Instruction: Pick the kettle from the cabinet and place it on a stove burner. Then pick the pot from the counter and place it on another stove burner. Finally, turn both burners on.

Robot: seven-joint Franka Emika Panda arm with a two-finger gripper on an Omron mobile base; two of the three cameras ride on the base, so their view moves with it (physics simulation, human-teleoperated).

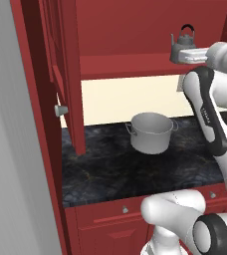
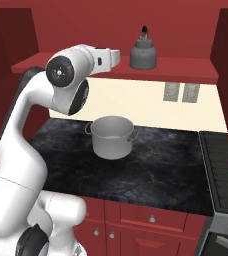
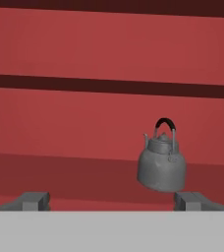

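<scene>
The kettle [image 3: 161, 165] stands upright on the shelf of the cabinet [image 2: 186, 70], with its black handle arched over the lid. In the hand view it sits ahead of the gripper [image 3: 115, 201] and off-centre, nearer the right-hand fingertip [image 3: 195, 199] than the other one. The two fingertips stand far apart with nothing between them: the gripper is fully spread and holds nothing. It does not touch the kettle.

In the right base view the hand [image 2: 106, 57] is raised to shelf height and points toward the kettle [image 2: 143, 52], just beside it with a gap between. In the left base view the hand [image 1: 195, 55] partly overlaps the kettle [image 1: 182, 44], so the gap cannot be judged well from that side.

The cabinet door [image 1: 65, 74] is swung open to the left; its round knob [image 1: 60, 110] faces the camera.

The pot [image 2: 112, 136] stands upright on the counter [image 2: 151, 175], below the shelf and well back from the front edge. It is open at the top, and its two loop handles sit at the rim on opposite sides. Nothing touches it.

The stove [image 2: 226, 170] adjoins the counter at the right edge of the right base view, showing black grates; its burners carry nothing in the visible part.

Two wall plates [image 2: 181, 92] are mounted on the cream wall below the shelf, right of the kettle. Red drawers [image 2: 151, 217] with small knobs run below the counter.
</scene>
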